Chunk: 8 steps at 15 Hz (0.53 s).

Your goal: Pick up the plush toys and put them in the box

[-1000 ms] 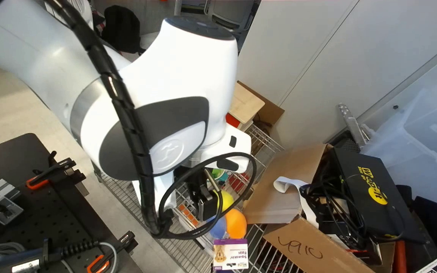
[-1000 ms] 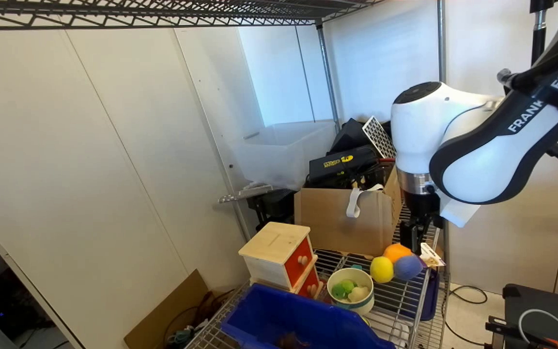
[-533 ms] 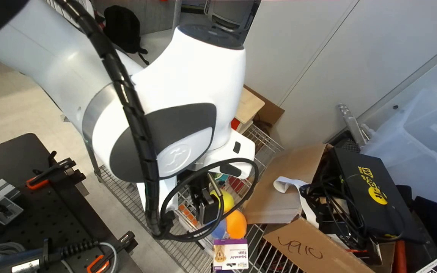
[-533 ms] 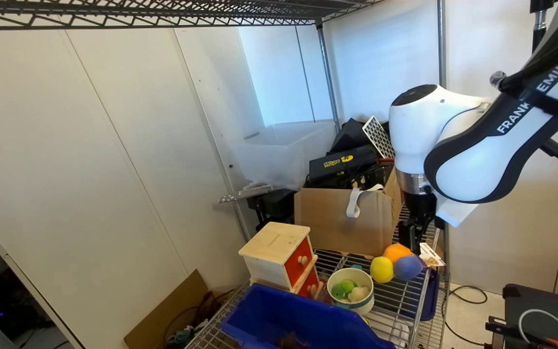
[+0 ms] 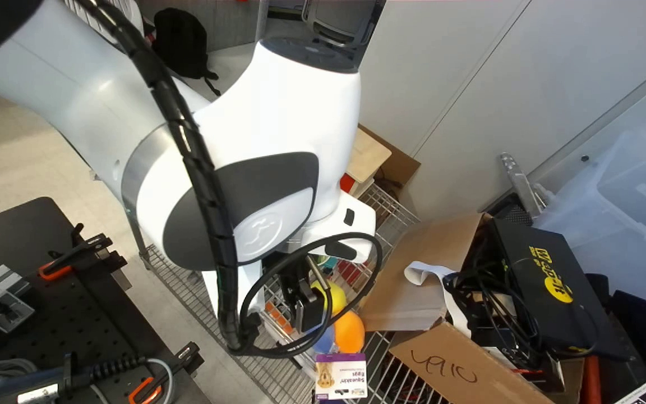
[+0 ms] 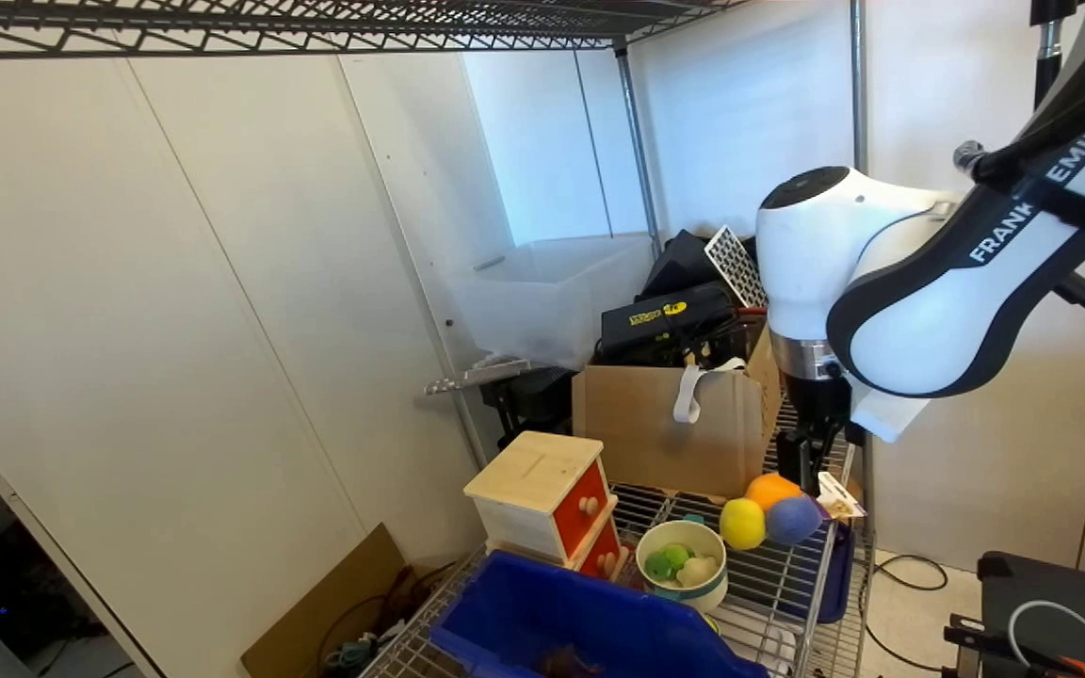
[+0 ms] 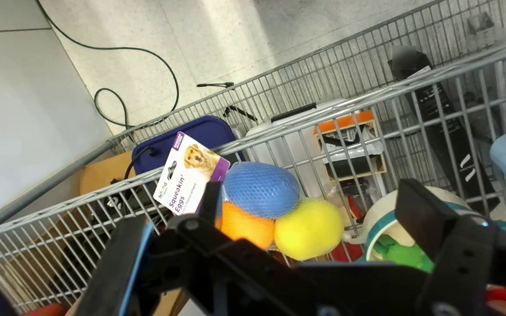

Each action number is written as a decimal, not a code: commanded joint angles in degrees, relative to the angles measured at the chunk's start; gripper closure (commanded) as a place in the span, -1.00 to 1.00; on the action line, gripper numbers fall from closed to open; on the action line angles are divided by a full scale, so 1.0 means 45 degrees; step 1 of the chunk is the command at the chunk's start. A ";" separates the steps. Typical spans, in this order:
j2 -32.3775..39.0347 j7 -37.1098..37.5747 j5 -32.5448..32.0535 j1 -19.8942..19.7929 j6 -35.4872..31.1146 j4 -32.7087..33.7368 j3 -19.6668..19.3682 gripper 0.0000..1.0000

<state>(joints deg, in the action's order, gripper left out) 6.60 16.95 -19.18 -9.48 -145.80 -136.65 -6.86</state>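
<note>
Blue toy (image 7: 259, 188), orange toy (image 7: 247, 226) and yellow toy (image 7: 309, 228) clustered on wire shelf just beside cup (image 6: 712, 584), apparently netted together. Box (image 6: 590, 603) set near cup, on side away from cluster; none of three seen delivered, brownish thing (image 6: 569, 662) inside cannot be identified. End effector (image 6: 801, 478) held higher than cup, on cluster's side; jaws spread wide, nothing gripped. Task judged at pre-grasp stage: whole cluster remains to be grasped, carried past cup, released into box.

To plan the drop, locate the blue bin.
At bottom centre of an exterior view, the blue bin sits in front of the drawer box and cup.
</note>
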 commanded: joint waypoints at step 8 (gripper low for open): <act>0.3000 -0.1087 0.0138 0.0835 0.0808 0.2793 -0.0237 -1.00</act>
<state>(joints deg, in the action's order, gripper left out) 15.98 14.74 -20.60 -6.93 -144.92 -129.05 -6.98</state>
